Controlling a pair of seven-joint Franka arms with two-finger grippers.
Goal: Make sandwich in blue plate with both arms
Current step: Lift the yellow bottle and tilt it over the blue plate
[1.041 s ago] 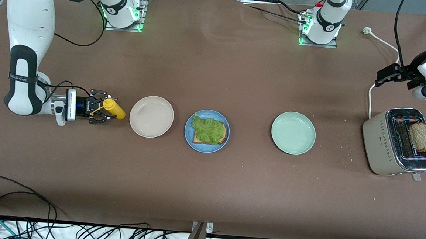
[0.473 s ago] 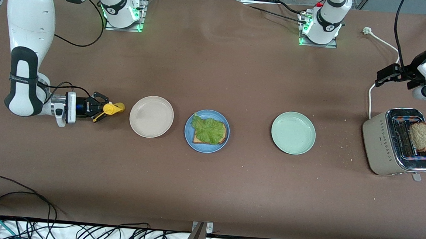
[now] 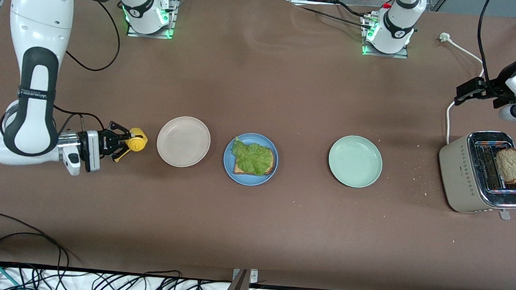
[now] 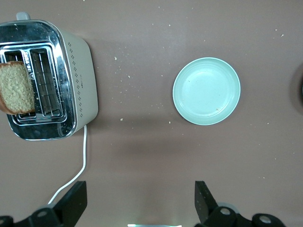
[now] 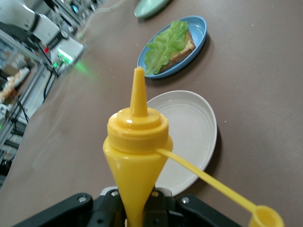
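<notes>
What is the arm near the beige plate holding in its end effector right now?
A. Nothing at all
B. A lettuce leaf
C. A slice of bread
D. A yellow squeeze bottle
D. The right end effector is shut on the yellow squeeze bottle, whose open cap dangles on its strap, beside the beige plate; the lettuce leaf lies on bread in the blue plate.

Three plates (image 3: 183,141), one toaster (image 3: 483,173), one yellow bottle (image 3: 136,141), seemingly two bread slices (image 3: 511,165).
</notes>
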